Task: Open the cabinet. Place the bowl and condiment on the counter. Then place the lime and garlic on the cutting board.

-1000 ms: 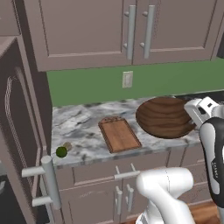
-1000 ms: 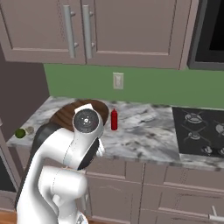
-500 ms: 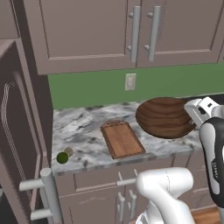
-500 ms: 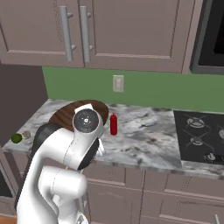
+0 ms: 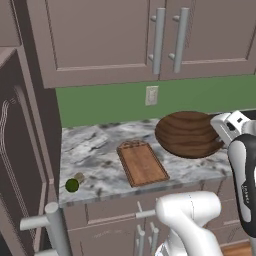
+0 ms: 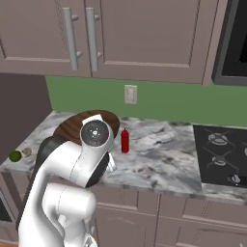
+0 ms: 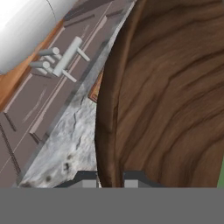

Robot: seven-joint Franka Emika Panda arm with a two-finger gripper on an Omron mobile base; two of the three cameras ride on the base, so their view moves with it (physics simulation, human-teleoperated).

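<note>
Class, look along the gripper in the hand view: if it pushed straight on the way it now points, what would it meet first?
The gripper would likely meet the wooden bowl first: its jaws sit open around the bowl's rim, with the marble counter just beside. Depth is hard to judge.

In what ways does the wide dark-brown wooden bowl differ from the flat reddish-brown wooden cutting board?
The wide dark-brown wooden bowl is round and hollow; the flat reddish-brown wooden cutting board is rectangular with a low rim. The bowl looks broader and darker than the board. The bowl's rim sits between the fingertips of the gripper; the board lies free and bare. Both are wooden and rest on the marble counter.
</note>
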